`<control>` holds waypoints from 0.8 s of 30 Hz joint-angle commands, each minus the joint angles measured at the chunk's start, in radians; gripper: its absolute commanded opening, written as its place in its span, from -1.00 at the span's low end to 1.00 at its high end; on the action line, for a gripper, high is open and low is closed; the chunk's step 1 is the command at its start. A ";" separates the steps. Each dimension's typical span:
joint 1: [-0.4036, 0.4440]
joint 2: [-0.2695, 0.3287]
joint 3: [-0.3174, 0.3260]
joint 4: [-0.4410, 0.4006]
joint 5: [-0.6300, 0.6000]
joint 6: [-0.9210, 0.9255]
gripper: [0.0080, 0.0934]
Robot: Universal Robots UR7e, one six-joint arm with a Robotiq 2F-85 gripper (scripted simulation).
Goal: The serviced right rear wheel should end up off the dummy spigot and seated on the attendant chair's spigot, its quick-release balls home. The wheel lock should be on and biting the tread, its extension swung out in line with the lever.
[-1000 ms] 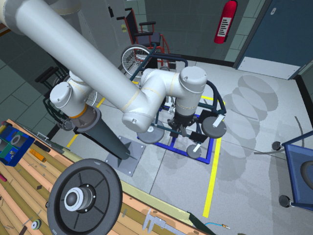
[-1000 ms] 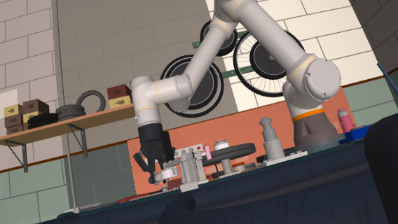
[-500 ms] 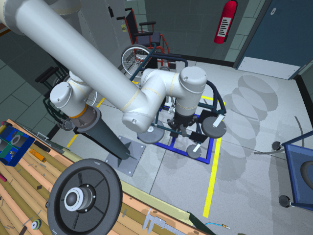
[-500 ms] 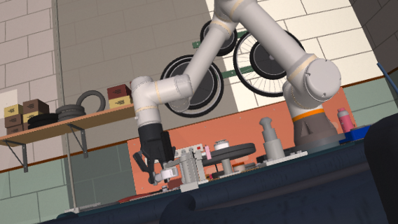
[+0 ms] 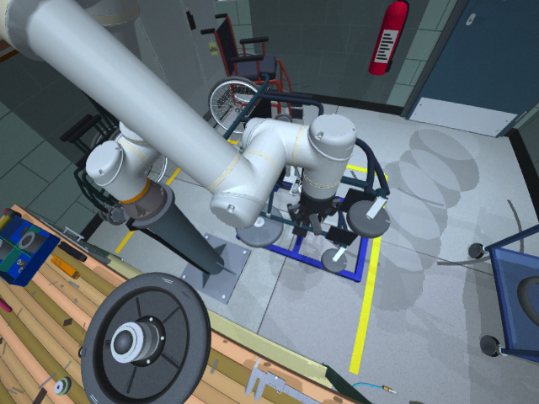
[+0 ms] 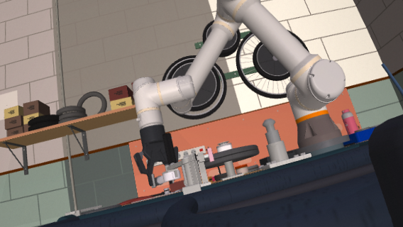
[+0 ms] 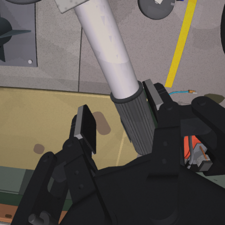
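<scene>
My gripper [image 7: 117, 122] hangs over the attendant chair [image 5: 322, 208] on the floor, its fingers open around the wheel lock's extension [image 7: 133, 127], a pale tube with a ribbed dark grip. The tube [image 7: 107, 46] runs away from the fingers toward the lock. In the second side camera the gripper [image 6: 150, 170] sits beside the grey lock bracket [image 6: 193, 170]. The serviced wheel [image 5: 146, 339], dark with a grey hub, stands on the workbench; the second side camera shows it lying flat on the dummy spigot [image 6: 230, 154].
The arm's pedestal [image 5: 183, 235] is bolted to a floor plate beside the chair. A blue floor frame [image 5: 322, 261] and yellow tape [image 5: 368, 295] ring the chair. A blue trolley [image 5: 513, 295] stands at right; a red wheelchair [image 5: 248, 74] stands behind.
</scene>
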 commanded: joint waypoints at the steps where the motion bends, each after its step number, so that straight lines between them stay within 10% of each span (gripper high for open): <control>1: 0.000 -0.001 0.000 0.000 0.000 0.000 0.17; 24: 0.000 -0.049 -0.020 0.067 0.000 0.000 0.17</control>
